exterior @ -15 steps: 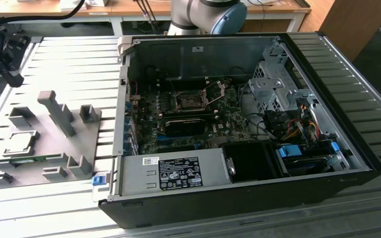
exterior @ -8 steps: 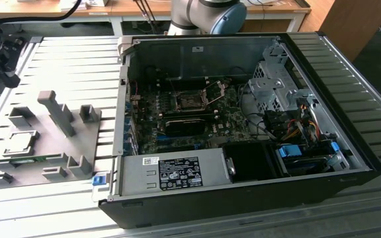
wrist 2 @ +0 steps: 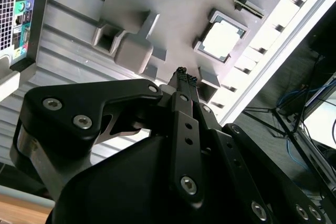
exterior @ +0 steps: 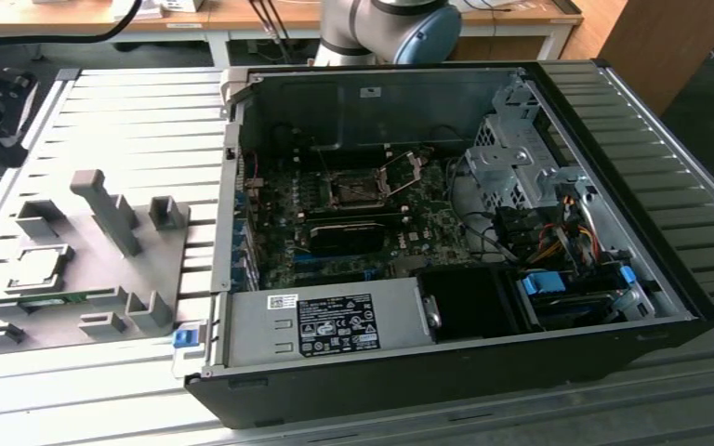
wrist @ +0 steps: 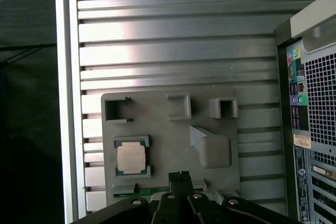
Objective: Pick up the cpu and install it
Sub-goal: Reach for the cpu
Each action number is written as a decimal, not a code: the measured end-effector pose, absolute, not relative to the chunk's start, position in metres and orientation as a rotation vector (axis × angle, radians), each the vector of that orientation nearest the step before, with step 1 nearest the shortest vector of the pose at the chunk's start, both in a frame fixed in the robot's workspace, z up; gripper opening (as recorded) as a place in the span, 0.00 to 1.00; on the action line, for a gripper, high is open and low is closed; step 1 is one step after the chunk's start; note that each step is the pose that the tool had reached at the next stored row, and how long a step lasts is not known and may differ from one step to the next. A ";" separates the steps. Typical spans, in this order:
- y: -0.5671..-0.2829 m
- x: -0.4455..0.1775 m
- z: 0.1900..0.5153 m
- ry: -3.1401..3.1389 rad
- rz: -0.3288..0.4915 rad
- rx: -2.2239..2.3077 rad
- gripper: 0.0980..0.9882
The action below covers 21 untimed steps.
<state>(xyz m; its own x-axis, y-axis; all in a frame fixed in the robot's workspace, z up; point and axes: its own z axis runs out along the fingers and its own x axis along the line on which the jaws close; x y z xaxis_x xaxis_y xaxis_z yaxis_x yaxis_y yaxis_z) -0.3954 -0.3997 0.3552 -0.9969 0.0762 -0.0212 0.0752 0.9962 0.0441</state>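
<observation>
While on one tray [wrist: 157, 129], one cpu [wrist: 130, 157].

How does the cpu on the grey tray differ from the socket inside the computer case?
The cpu has a bright silver-grey top; the socket looks dark. The cpu lies in a pocket of the grey tray on the slatted table; the socket sits on the motherboard inside the open case. Both are square and lie flat.

Silvery cpu [wrist: 130, 157], seemingly flat, in tray [wrist: 163, 129]
</observation>
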 end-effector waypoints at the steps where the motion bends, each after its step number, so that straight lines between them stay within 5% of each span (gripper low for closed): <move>1: -0.400 -0.397 0.355 3.116 0.067 0.118 0.01; 21: -0.409 -0.425 0.349 3.116 0.068 0.118 0.01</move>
<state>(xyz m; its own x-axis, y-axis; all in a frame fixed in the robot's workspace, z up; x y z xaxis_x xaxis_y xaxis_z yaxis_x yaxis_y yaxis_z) -0.4245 -0.4094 0.3485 -0.9969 0.0762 -0.0208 0.0753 0.9962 0.0441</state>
